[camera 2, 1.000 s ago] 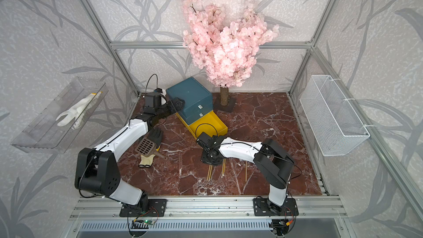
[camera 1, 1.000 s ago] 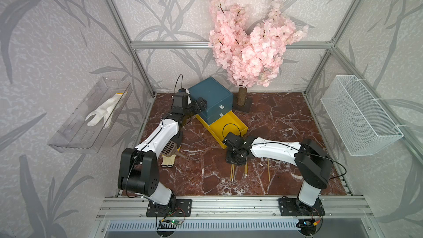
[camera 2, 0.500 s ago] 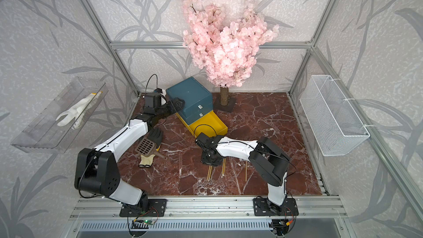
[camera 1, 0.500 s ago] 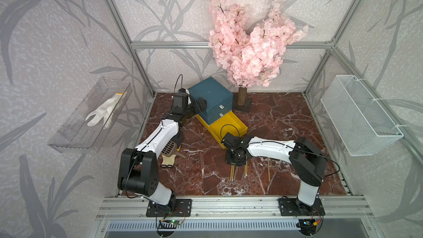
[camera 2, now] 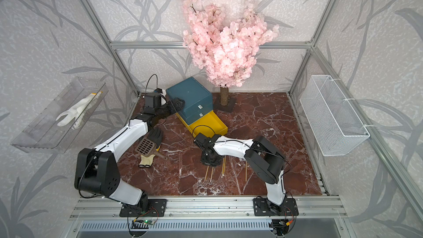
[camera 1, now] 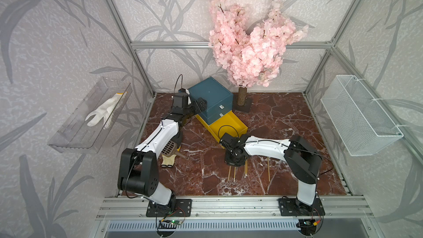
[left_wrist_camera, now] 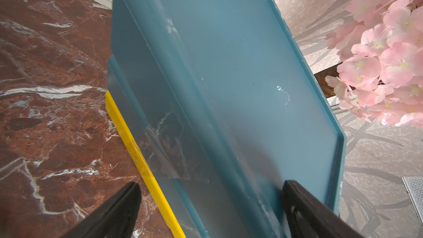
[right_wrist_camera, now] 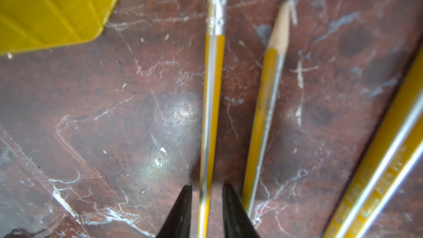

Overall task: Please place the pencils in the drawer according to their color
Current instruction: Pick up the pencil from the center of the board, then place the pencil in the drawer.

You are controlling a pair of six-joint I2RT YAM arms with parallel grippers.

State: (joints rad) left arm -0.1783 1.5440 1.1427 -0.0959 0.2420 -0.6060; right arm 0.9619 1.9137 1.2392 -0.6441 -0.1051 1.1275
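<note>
Several yellow pencils (camera 1: 234, 174) (camera 2: 211, 174) lie on the marble floor in front of the teal drawer chest (camera 1: 210, 92) (camera 2: 190, 92). Its yellow bottom drawer (camera 1: 242, 125) (camera 2: 222, 125) is pulled out. My right gripper (camera 1: 233, 164) (camera 2: 210, 163) (right_wrist_camera: 207, 186) points down over the pencils. Its jaws stand narrowly apart on either side of one yellow pencil (right_wrist_camera: 212, 88), with a thin gap on each side. A sharpened pencil (right_wrist_camera: 267, 99) lies just beside it. My left gripper (camera 1: 198, 106) (camera 2: 177, 103) (left_wrist_camera: 211, 185) is open wide, straddling the chest's (left_wrist_camera: 229, 65) upper side edge.
A brown slotted scoop (camera 1: 169, 147) (camera 2: 146, 145) lies on gloves under the left arm. A pink blossom tree (camera 1: 242, 97) stands to the right of the chest. A wire basket (camera 1: 357, 115) hangs on the right wall. On the left wall a clear shelf (camera 1: 68, 138) holds a white glove.
My right gripper has shifted slightly left over the pencils and its jaws have narrowed. The left arm has not moved.
</note>
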